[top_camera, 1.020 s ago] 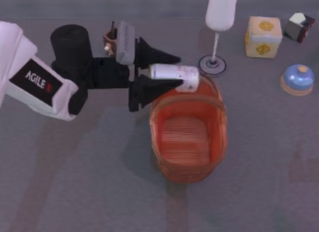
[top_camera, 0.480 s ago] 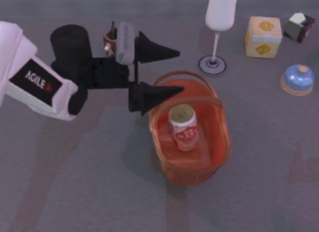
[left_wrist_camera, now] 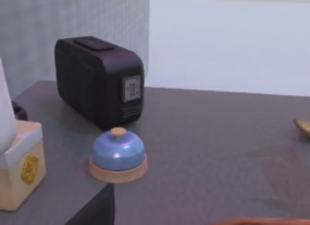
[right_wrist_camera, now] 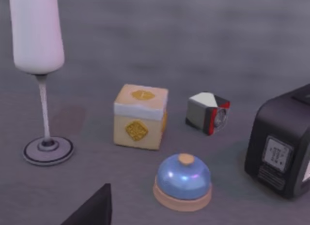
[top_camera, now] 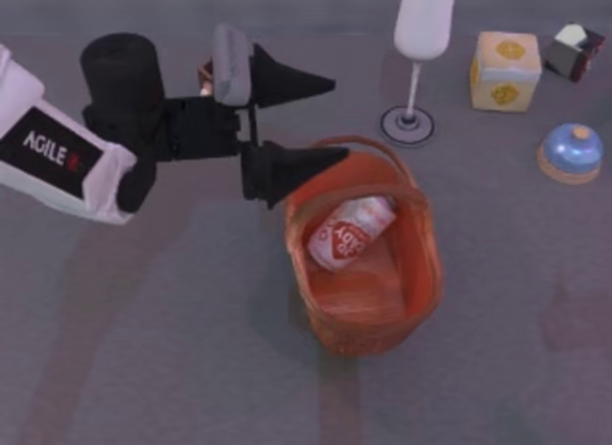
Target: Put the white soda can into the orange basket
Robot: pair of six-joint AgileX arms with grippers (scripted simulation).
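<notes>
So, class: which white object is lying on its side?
The soda can, tipped over inside the basket; the wine glass stands upright on the table.

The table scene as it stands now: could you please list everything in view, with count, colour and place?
white soda can: one, white with red lettering, lying tilted inside the basket
orange basket: one, orange-red, middle of the table
wine glass: one, white, upright behind the basket
cube box: one, cream with gold marks, far right
bell: one, blue dome on a tan base, right edge
small block: one, grey, white and red, far right corner
black box: one, black, seen only in the wrist views, beside the bell
brown holder: one, mostly hidden behind the left pincer
left pincer: one, black, open, above the basket's far left rim
right pincer: not in the top view
</notes>
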